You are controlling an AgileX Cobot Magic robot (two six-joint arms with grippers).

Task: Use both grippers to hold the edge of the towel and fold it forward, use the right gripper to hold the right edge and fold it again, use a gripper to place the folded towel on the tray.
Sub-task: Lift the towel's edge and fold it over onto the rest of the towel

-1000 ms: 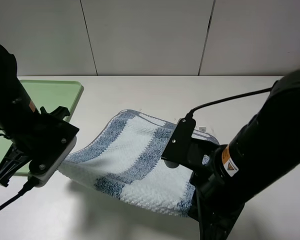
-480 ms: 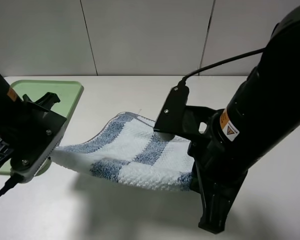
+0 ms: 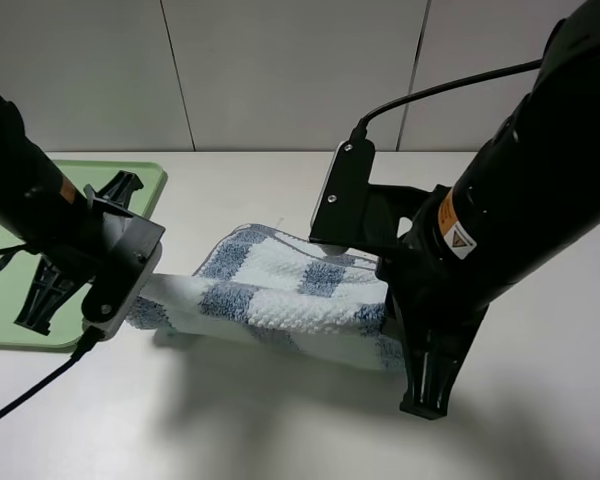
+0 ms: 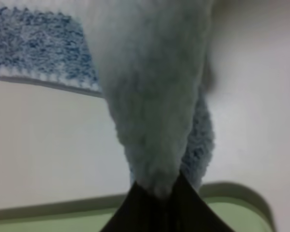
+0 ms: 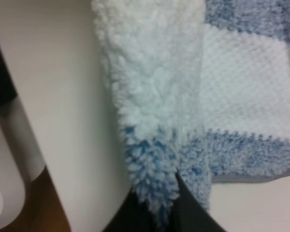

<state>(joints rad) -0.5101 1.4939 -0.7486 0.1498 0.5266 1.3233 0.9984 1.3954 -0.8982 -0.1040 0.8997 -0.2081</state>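
Observation:
The blue and white striped towel (image 3: 280,290) is lifted by its near edge and hangs doubled over its far half, which lies on the table. My left gripper (image 3: 145,290) is shut on the towel's left near corner; in the left wrist view the cloth (image 4: 150,96) is pinched between black fingers (image 4: 135,212). My right gripper (image 3: 385,310) is shut on the right near corner; the right wrist view shows the cloth (image 5: 154,121) clamped between its fingers (image 5: 188,208). The light-green tray (image 3: 100,190) lies at the far left, partly behind the left arm.
The white table (image 3: 230,420) extends in front of the towel. A grey panelled wall (image 3: 280,70) stands behind. The bulky right arm (image 3: 500,220) hides the table's right part. The tray's corner also shows in the left wrist view (image 4: 232,208).
Both grippers have carried the towel's near edge up and away from the camera, over the far half. The lifted cloth now hangs as a narrow doubled band.

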